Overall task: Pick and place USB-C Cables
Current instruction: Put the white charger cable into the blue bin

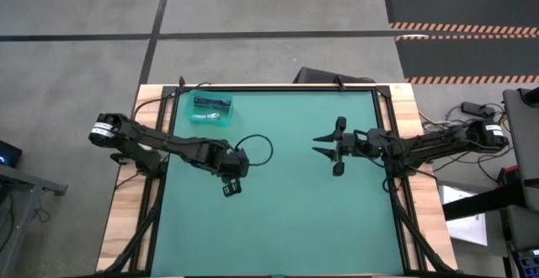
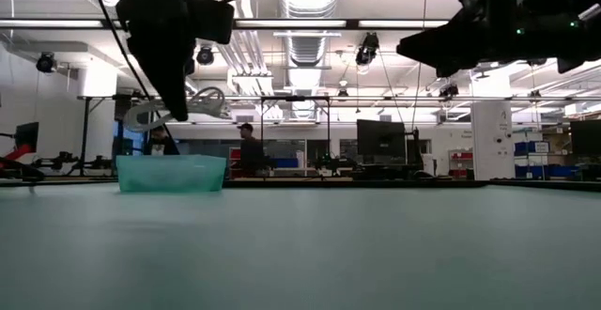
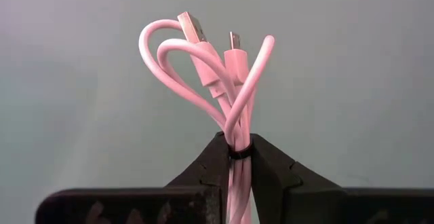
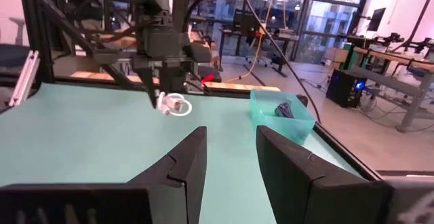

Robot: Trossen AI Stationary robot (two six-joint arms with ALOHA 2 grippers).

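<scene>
A white USB-C cable bundle, looped and bound by a black tie, sits in my left gripper, which is shut on it. That gripper hangs over the left middle of the green table and points steeply down. In the right wrist view the cable is clear of the table. A translucent teal tray stands on the table at the far left, with a dark cable lying in it. My right gripper is open, level, right of centre, touching nothing. My left gripper pinches the white bundle between its two fingers at the black tie. The fingers come from above, slanting down, and the bundle runs along them. The looped end with both plugs juts past the fingertips. The cable is lifted clear of the table.
The green table top lies bare between the arms and toward the near edge. A dark frame and robot wires run along the table's left and right sides. Beyond the far edge, people stand among lab benches and monitors.
</scene>
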